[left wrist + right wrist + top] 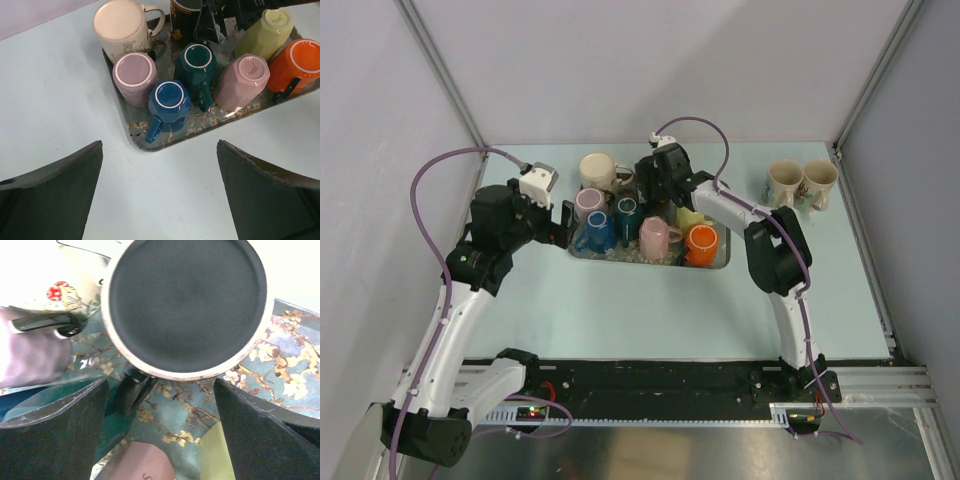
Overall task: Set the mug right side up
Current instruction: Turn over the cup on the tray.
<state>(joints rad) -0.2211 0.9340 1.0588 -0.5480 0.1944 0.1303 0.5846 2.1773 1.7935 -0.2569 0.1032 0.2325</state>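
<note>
While right tool (159, 400) gapes, black mug (187, 305) stands inverted.

Overhead view, wrist close-ups, all sharing tray (650, 263)

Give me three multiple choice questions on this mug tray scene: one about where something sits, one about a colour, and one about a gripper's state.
1. Where do the two cream mugs with their mouths up stand?
A. on the table, right of the tray
B. on the tray
C. left of the tray

2. What colour is the base of the mug under the right gripper?
A. orange
B. black
C. yellow

3. How is the left gripper?
A. shut on a mug
B. open, holding nothing
C. shut on the tray rim

Answers:
1. A, the top view shows them apart from the tray, on its right.
2. B, the right wrist view shows a black base with a pale rim.
3. B, its fingers stand wide apart with nothing between them.
</note>
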